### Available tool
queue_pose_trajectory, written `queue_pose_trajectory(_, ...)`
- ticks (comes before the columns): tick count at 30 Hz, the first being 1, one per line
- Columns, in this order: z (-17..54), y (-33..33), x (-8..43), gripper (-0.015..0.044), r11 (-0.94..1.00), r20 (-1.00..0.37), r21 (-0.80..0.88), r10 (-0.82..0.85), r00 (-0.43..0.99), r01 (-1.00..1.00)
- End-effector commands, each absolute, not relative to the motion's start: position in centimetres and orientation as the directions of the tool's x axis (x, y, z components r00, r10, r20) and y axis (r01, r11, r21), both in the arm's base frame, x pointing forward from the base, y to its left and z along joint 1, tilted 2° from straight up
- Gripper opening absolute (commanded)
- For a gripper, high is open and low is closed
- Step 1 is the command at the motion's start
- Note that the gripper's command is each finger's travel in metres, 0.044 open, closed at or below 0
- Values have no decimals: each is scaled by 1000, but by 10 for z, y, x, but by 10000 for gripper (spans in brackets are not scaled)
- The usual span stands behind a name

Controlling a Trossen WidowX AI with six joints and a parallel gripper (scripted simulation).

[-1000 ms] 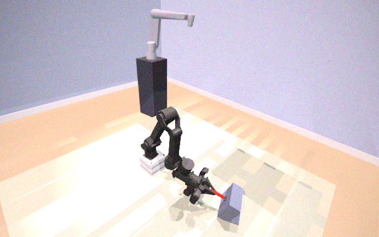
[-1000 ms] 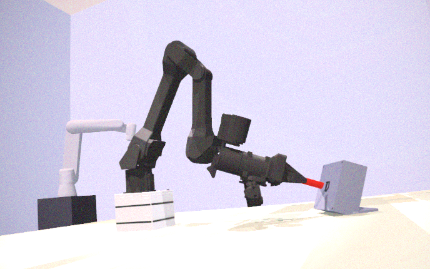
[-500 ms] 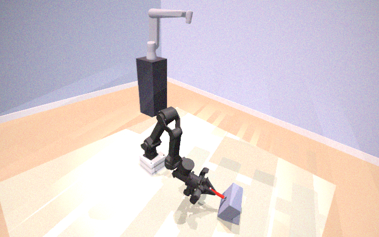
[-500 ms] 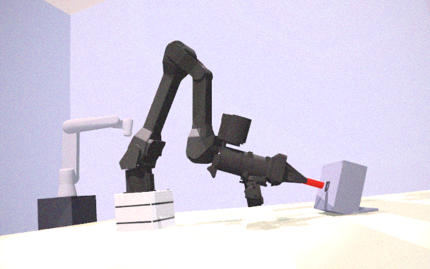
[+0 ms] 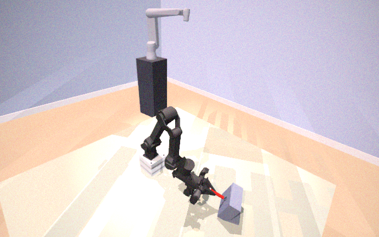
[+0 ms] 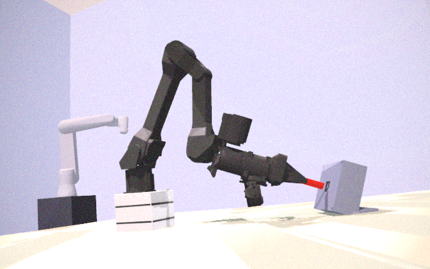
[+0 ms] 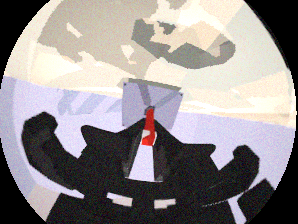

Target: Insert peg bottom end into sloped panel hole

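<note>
The red peg [image 5: 217,193] [image 6: 315,183] [image 7: 149,124] points slightly downward, its free end at the face of the sloped panel. The gripper [image 5: 213,190] [image 6: 306,181] [image 7: 148,142] is shut on the peg's rear part. The grey-blue sloped panel block [image 5: 236,196] [image 6: 350,187] [image 7: 134,102] stands in front of the gripper. The dark hole [image 6: 327,186] [image 7: 149,109] in its face shows right beside the peg's end. In the wrist view the peg's end overlaps the lower part of the hole. Whether the tip is inside the hole cannot be told.
The arm stands on a white striped base block [image 5: 152,166] [image 6: 133,212]. A second, pale arm [image 5: 164,12] [image 6: 86,122] on a dark pedestal [image 5: 152,86] [image 6: 66,212] stands far behind it. Shadows of the arm fall on the floor near the panel.
</note>
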State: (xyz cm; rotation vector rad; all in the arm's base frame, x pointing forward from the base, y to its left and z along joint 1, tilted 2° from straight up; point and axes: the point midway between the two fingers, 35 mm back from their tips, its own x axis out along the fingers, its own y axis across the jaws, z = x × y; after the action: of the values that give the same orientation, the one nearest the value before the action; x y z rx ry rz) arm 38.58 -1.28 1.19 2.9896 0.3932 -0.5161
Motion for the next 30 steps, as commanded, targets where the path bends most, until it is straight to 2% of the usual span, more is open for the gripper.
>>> queue_pose_trajectory(1,16,-13,389,0,-963,-332,41,239,912,268)
queue_pose_trajectory(30,14,-12,393,0,-963,-332,41,239,913,268)
